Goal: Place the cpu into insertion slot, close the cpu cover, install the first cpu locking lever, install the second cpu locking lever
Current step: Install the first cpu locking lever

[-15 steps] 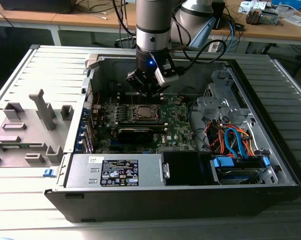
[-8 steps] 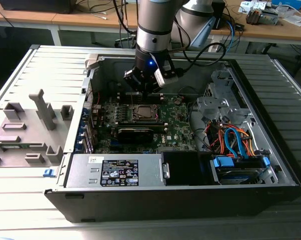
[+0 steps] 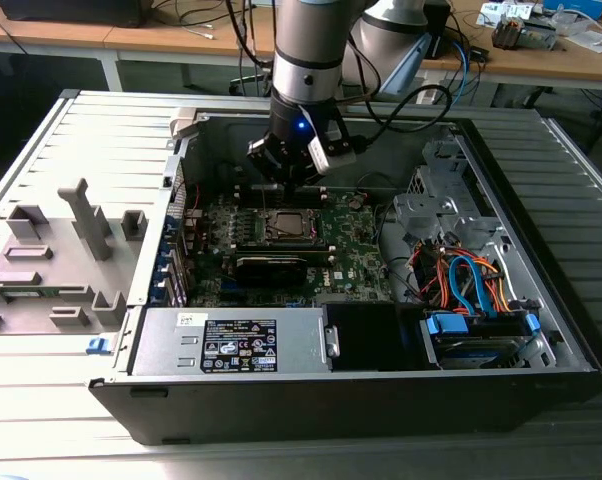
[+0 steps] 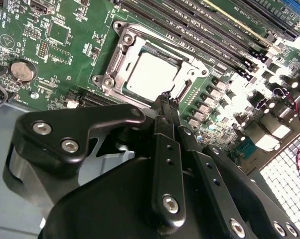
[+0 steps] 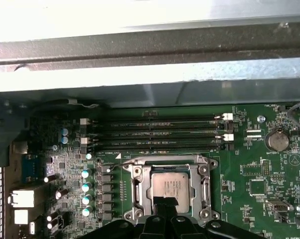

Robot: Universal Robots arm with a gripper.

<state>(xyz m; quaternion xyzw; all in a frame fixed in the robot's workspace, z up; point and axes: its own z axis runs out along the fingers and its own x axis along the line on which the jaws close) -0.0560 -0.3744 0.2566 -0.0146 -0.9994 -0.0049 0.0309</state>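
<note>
- Exterior view: the gripper (image 3: pixel 289 172) is positioned just above the insertion slot (image 3: pixel 285 227) inside the computer case (image 3: pixel 541 340).
- Second wrist view: the cpu (image 4: pixel 151 74) is seated; the cpu cover (image 4: pixel 121 55) is judged closed. Fingers (image 4: pixel 163 107) are pressed together, holding nothing.
- First wrist view: locking levers cannot be told as latched.

The exterior view is looking down from high and well back at the open computer case (image 3: pixel 541 250), the motherboard (image 3: pixel 361 250) sitting near centre and the arm (image 3: pixel 311 60) entering at twelve o'clock. Both wrist views are riding close above that board, each looking past the hand (image 4: pixel 162 99) at the cpu (image 4: pixel 152 74) in its socket. They are sharing the memory slots (image 5: pixel 155 132) and coin battery (image 5: pixel 276 141).
</note>
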